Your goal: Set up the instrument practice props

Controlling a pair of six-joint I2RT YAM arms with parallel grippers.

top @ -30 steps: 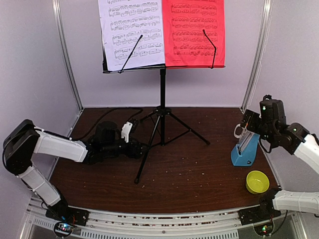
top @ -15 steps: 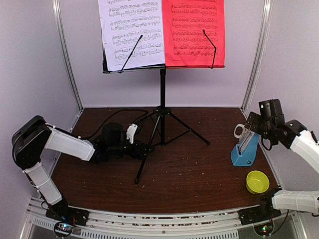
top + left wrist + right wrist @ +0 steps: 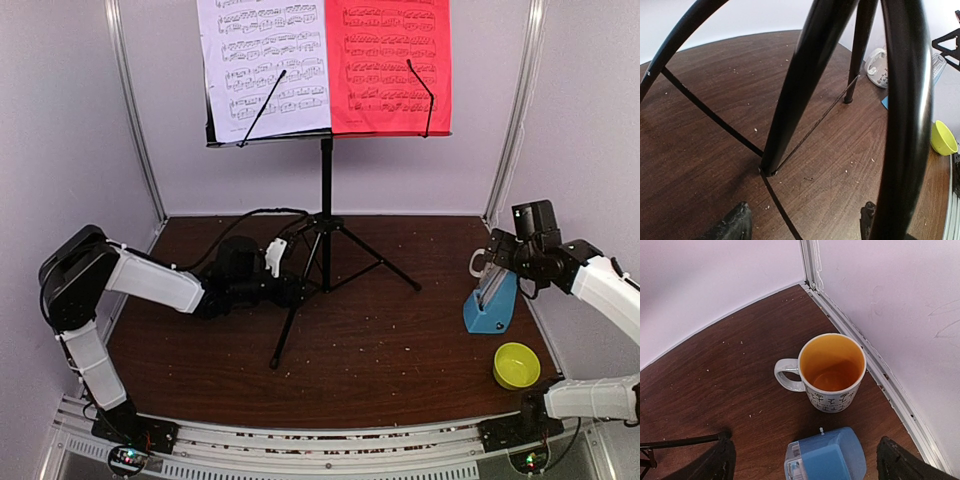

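Observation:
The black music stand [image 3: 325, 180] stands at the back middle on tripod legs, with a white sheet [image 3: 265, 65] and a red sheet [image 3: 388, 65] on its desk. My left gripper [image 3: 293, 290] is open low by the front tripod leg [image 3: 800, 90]; the other thick leg [image 3: 902, 125] lies close against its right fingertip [image 3: 868, 212]. The blue metronome [image 3: 492, 300] stands at the right, also in the right wrist view [image 3: 826, 459]. My right gripper [image 3: 497, 262] hovers open above it, a finger on either side.
A white mug [image 3: 830, 371] with an orange inside stands just behind the metronome near the right wall rail. A yellow bowl [image 3: 517, 365] sits at the front right, also in the left wrist view [image 3: 943, 138]. A black cable [image 3: 225, 225] trails behind the left arm.
My left gripper has moved right and further back, up to the tripod legs. My right gripper has shifted slightly down and left over the metronome.

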